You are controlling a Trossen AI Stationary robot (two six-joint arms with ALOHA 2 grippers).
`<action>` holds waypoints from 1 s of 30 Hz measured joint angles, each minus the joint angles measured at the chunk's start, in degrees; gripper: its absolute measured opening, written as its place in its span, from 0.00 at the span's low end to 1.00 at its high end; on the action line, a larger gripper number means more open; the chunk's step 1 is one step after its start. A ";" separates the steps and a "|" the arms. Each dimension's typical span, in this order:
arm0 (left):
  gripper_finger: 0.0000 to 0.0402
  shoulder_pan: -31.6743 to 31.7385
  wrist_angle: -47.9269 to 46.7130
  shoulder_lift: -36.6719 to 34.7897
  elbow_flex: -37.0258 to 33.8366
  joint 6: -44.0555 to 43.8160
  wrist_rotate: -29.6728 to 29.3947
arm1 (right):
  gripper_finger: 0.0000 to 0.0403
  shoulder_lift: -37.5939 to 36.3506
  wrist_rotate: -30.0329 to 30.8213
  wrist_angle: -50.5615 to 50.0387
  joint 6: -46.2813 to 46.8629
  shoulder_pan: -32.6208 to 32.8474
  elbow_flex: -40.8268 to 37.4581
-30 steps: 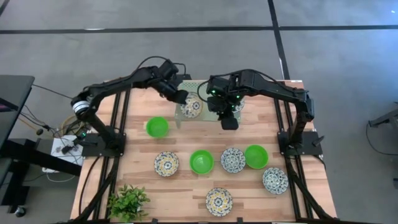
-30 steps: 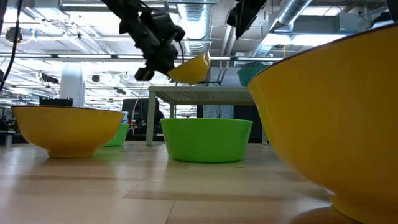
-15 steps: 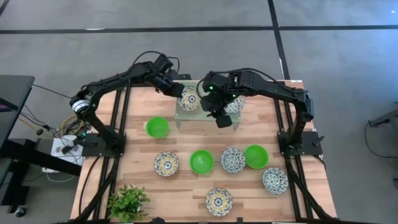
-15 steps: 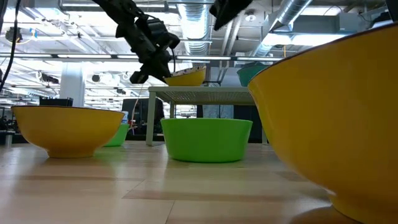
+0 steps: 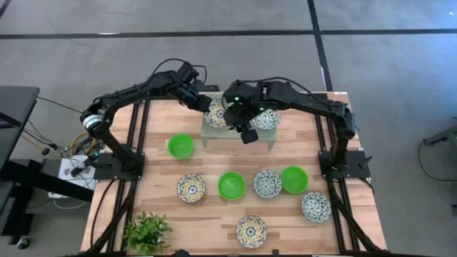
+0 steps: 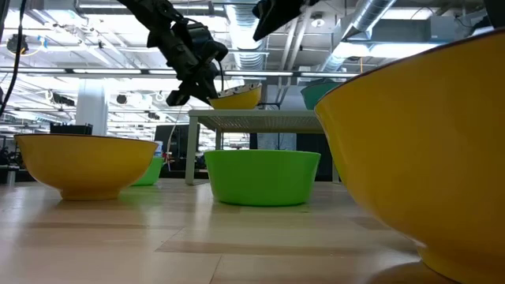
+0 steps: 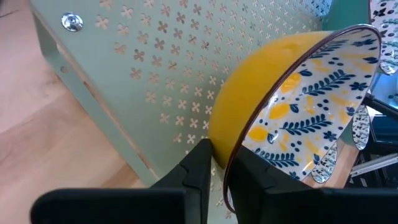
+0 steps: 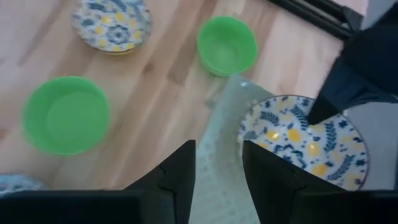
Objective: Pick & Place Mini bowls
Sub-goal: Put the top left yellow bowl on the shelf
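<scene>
A white bowl with a blue-and-yellow leaf pattern and a yellow outside (image 5: 216,114) is tilted at the left part of the pale green perforated rack (image 5: 239,135). My left gripper (image 5: 203,106) is at its far-left rim, slightly open, with its fingers astride the rim (image 7: 227,180). A second patterned bowl (image 5: 266,119) sits on the rack's right part. My right gripper (image 5: 246,133) hovers open and empty above the rack's near side. Several more mini bowls stand on the table, among them a green one (image 5: 181,145). My left gripper has one finger (image 7: 202,158) outside the bowl's yellow wall and one finger (image 7: 249,174) inside, over the patterned face, coming slanting down from the table's left. A narrow gap shows beside the rim; I cannot tell whether either finger touches. The bowl does not yet sit level on the rack.
On the table's near half stand two green bowls (image 5: 231,185) (image 5: 293,179) and several patterned ones (image 5: 191,188) (image 5: 268,183) (image 5: 315,206) (image 5: 251,230). A small leafy plant (image 5: 148,232) is at the near left corner. Bare wood lies left of the rack.
The patterned bowl, tilted and held above the rack a second ago, has come down and is now less tilted, but still not level, at the rack's left part. My left gripper went with it, a little toward the far edge. My right gripper has moved toward the table's left and turned.
</scene>
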 joint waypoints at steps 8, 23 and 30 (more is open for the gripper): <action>0.19 0.11 0.18 -0.02 0.00 0.00 -0.01 | 0.50 7.19 6.44 1.25 -4.91 -0.21 -0.09; 0.27 0.68 -0.55 -0.50 0.00 3.17 -1.62 | 0.50 9.46 17.81 2.08 -3.80 -1.10 -0.12; 0.27 0.31 -0.24 -1.11 -0.03 3.46 4.00 | 0.47 8.10 17.37 1.90 -3.99 -1.63 -0.10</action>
